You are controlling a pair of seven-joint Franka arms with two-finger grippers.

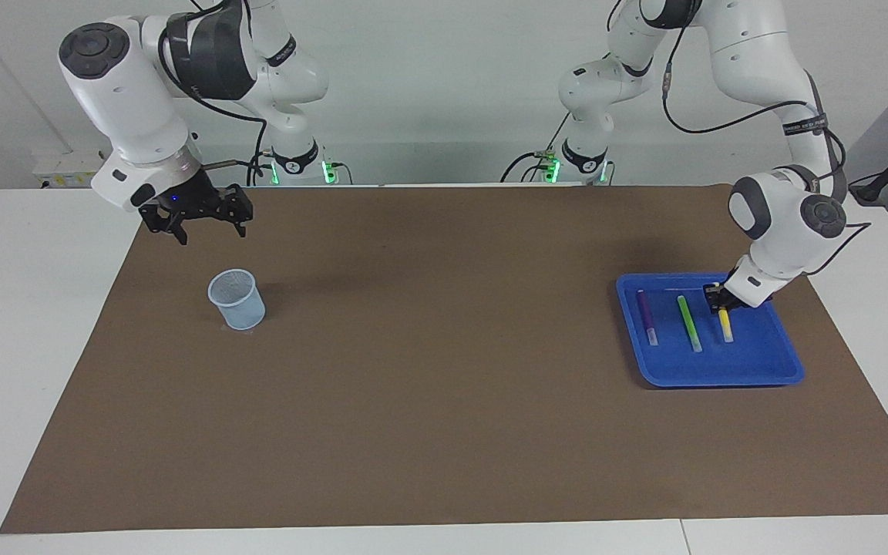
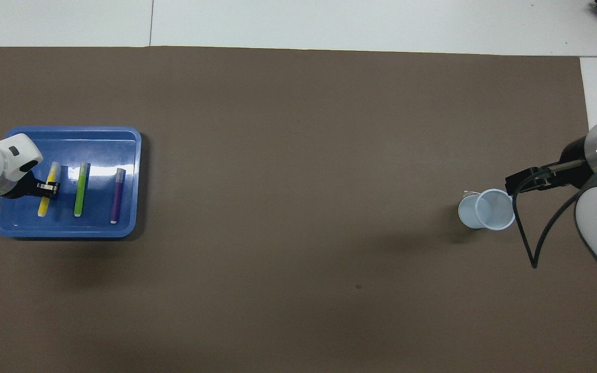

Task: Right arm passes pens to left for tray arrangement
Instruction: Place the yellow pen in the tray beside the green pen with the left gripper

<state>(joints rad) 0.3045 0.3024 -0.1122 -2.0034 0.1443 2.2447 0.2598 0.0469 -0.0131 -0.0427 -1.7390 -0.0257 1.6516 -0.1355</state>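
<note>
The blue tray (image 1: 768, 368) lies at the left arm's end of the table and also shows in the overhead view (image 2: 101, 137). Three pens lie side by side in it: purple (image 1: 647, 316) (image 2: 117, 196), green (image 1: 689, 322) (image 2: 80, 189) and yellow (image 1: 726, 327) (image 2: 43, 206). My left gripper (image 1: 721, 302) (image 2: 50, 188) is down in the tray, shut on the yellow pen at its middle. My right gripper (image 1: 211, 230) (image 2: 516, 182), with the blue wrist light, is open and empty. It hangs in the air at the right arm's end, beside the mesh cup.
A small pale blue mesh cup (image 1: 237, 299) (image 2: 487, 209) stands upright on the brown mat (image 1: 444, 385) at the right arm's end. A black cable (image 2: 529, 243) loops from the right arm beside the cup.
</note>
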